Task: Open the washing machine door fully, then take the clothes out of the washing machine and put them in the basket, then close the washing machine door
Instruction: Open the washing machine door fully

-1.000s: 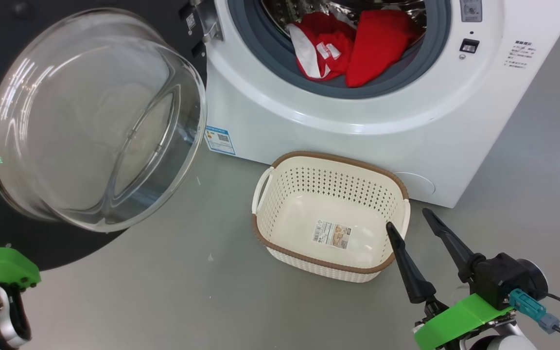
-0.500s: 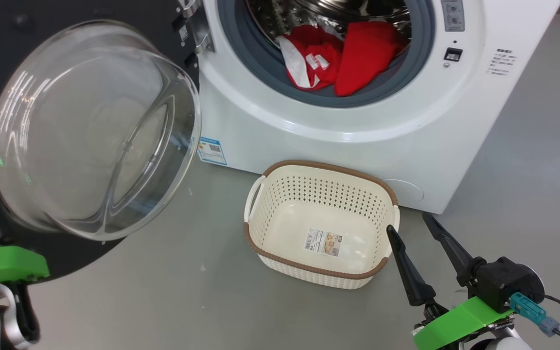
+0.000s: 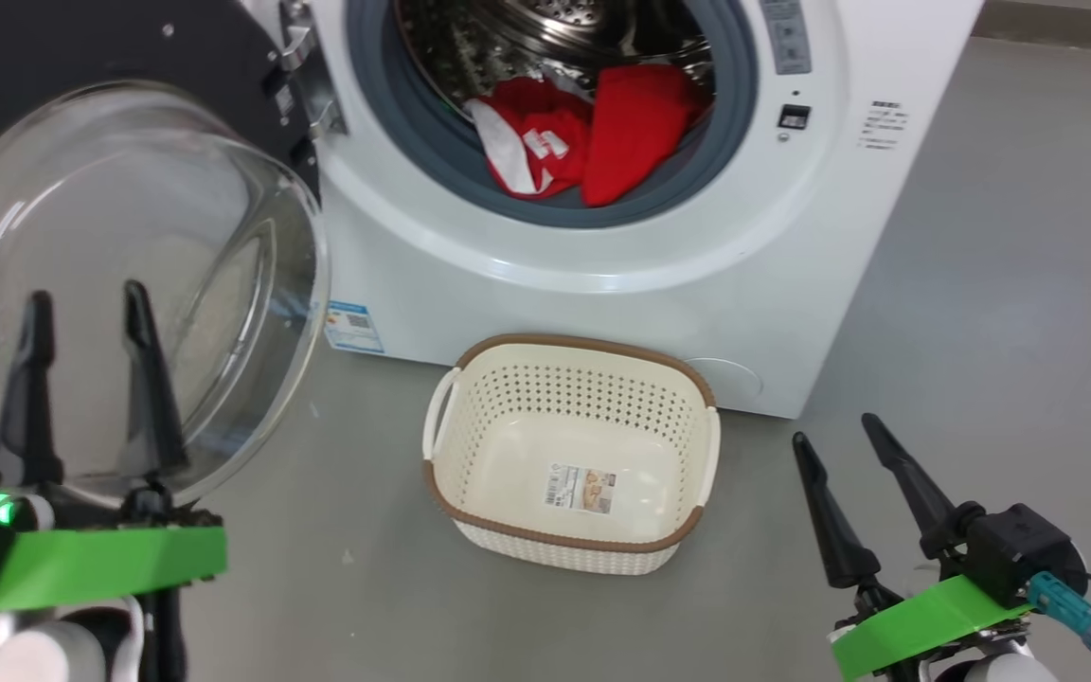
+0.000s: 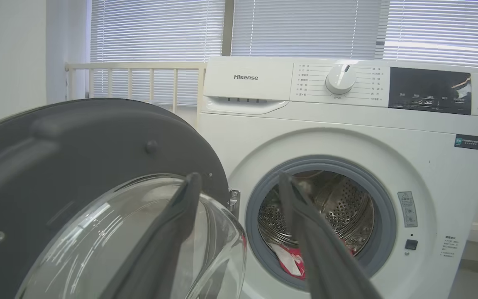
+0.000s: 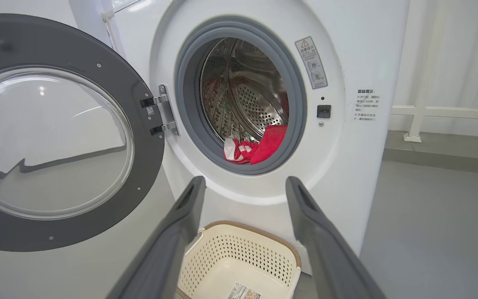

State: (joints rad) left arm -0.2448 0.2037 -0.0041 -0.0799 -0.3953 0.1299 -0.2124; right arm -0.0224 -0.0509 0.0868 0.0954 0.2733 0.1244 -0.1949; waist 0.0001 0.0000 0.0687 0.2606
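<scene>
Clothes (image 3: pixel 635 123) in drum (image 3: pixel 555 28), well apart from jaws — L, R both spread, empty

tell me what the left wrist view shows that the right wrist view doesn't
Left wrist view: the control dial, the Hisense name and window blinds behind the machine. Right wrist view: the basket on the floor in front of the machine, with its paper label. Both: the open washing machine door, the steel drum and the red clothes lying in it.
</scene>
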